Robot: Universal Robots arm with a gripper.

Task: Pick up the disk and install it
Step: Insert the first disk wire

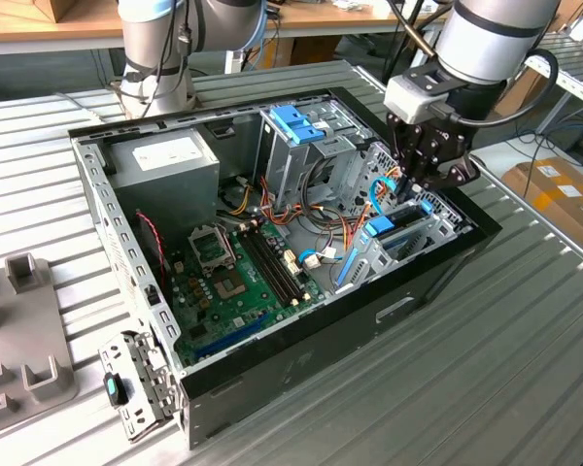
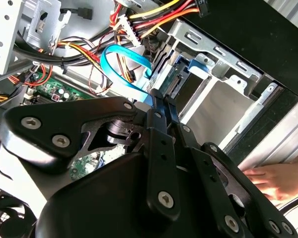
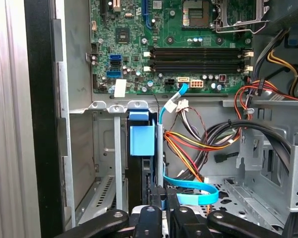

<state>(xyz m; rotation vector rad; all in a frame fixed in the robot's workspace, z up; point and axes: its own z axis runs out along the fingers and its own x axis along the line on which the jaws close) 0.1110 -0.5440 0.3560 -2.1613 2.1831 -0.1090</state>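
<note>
Open computer case (image 1: 301,383) lying on its side on the slatted metal counter (image 1: 486,388), motherboard (image 1: 235,282) facing up. The pincer (image 1: 415,184) hangs right over the drive cage (image 1: 429,233) at the exterior view's right end of the case. The disk (image 1: 384,229) is standing on edge in a slot of that cage. In the first wrist view you can see its dark body and blue rail (image 3: 140,166), with the pincer (image 3: 161,198) right at its near end. A flat blue data cable (image 3: 188,187) curls just beside it. Honestly can't tell if the pincer is clamped on the disk or loose. In the second wrist view, a person's hand (image 2: 270,179) rests just outside the case wall.
</note>
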